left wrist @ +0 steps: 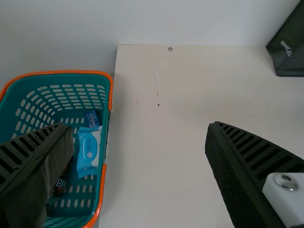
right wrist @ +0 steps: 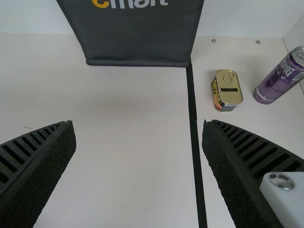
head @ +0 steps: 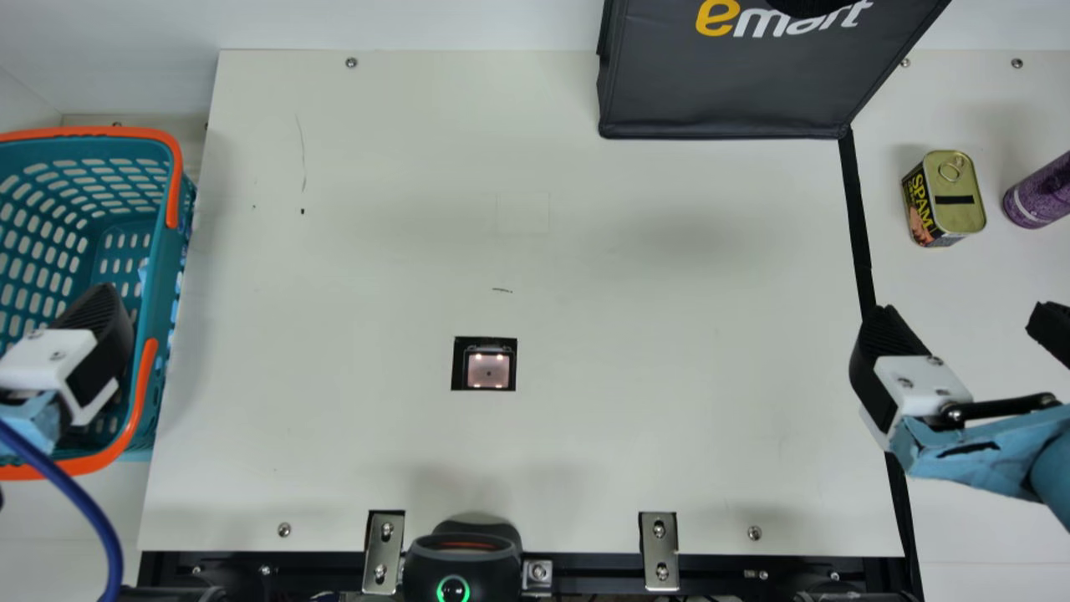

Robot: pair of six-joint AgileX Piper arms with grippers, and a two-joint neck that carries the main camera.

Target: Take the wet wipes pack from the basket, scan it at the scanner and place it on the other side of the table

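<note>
I've got left gripper (head: 94, 334) at the left basket (head: 92, 132), wet wipes pack (left wrist: 89, 151) inside — right gripper (head: 964, 322) at right — both wide open, holding nothing.

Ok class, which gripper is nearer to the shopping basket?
Left. In the main view, the left gripper appears over the basket; the right gripper is far across, by the black tape.

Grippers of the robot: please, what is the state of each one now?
Left gripper: open, holding nothing.
Right gripper: open, holding nothing.
</note>
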